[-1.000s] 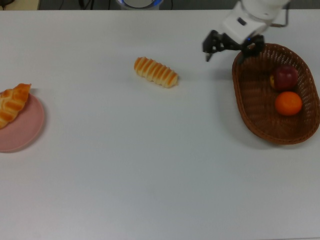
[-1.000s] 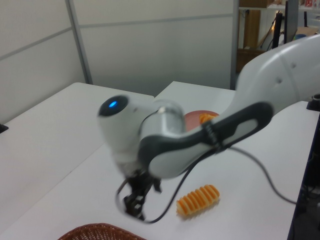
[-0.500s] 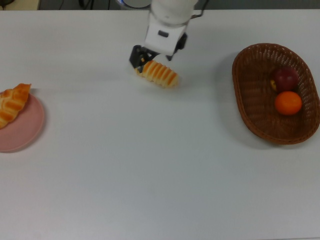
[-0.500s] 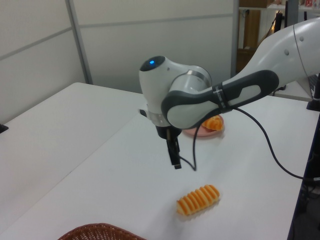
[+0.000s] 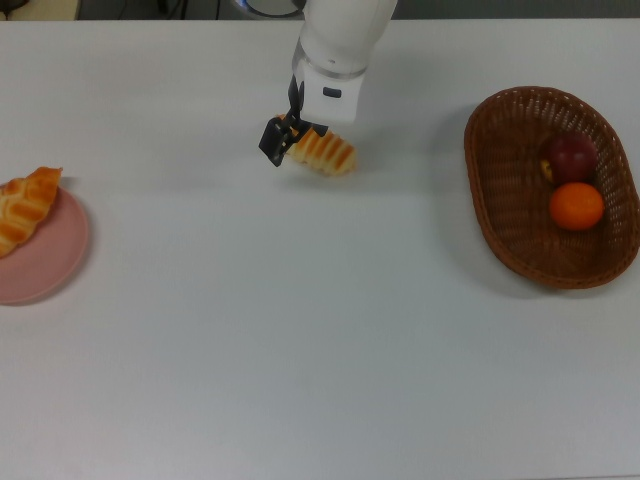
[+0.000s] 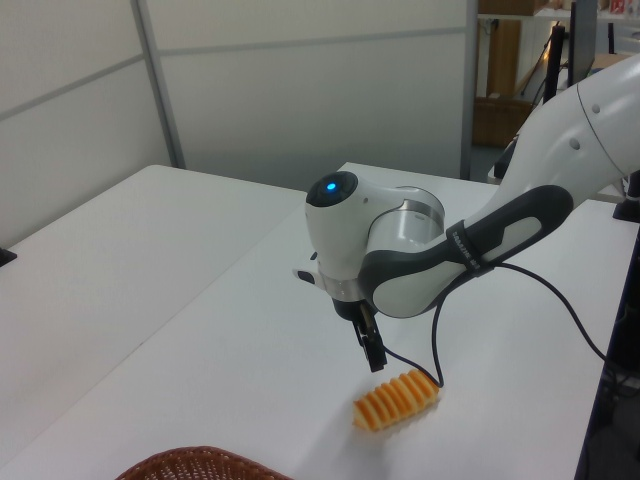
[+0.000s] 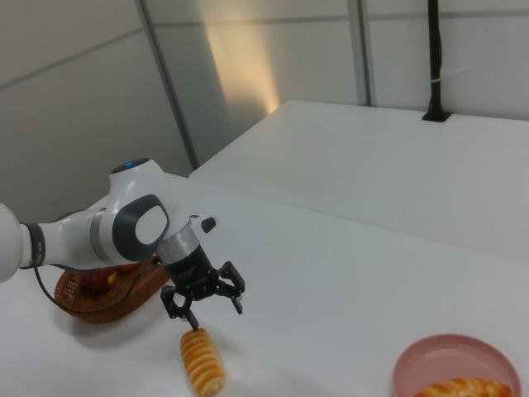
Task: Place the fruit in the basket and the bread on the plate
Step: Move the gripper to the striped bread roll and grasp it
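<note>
The striped oblong bread (image 5: 328, 153) lies on the white table in the top view's upper middle. My gripper (image 5: 283, 138) hangs open just over its left end, fingers spread to either side and apart from it; the right view shows the gripper (image 7: 213, 313) a little above the roll (image 7: 202, 361). The braided bread (image 5: 25, 206) rests on the pink plate (image 5: 45, 265) at the top view's left edge. In the wicker basket (image 5: 482, 185) at the top view's right lie the fruit: the dark red apple (image 5: 570, 155) and the orange mandarin (image 5: 577, 206).
The arm reaches in from the top view's upper edge (image 5: 340, 40). In the left view the basket's rim (image 6: 200, 462) shows at the bottom, with the striped roll (image 6: 397, 400) beyond it. Wall panels stand behind the table.
The arm swung from beside the basket over to the striped bread, then lowered toward its end. The bread, fruit, basket and plate have not moved.
</note>
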You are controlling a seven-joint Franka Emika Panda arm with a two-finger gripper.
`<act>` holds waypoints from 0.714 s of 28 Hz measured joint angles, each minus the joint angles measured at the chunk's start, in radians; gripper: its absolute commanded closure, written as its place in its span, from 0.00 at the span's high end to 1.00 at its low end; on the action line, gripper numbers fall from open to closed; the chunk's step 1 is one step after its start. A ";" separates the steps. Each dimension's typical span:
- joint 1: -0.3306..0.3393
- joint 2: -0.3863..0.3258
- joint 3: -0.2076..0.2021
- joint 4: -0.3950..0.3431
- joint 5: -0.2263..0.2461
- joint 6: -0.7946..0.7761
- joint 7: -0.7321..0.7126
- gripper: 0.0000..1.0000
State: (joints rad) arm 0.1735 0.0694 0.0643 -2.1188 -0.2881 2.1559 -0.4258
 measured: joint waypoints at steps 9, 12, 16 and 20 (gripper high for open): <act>0.002 -0.038 0.002 -0.082 -0.010 0.058 -0.016 1.00; 0.004 -0.059 0.008 -0.117 -0.010 0.075 -0.018 1.00; 0.014 -0.079 0.013 -0.152 -0.010 0.103 -0.018 1.00; 0.020 -0.084 0.014 -0.176 -0.010 0.129 -0.018 1.00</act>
State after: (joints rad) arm 0.1931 -0.0149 0.0780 -2.2953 -0.2985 2.2851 -0.4442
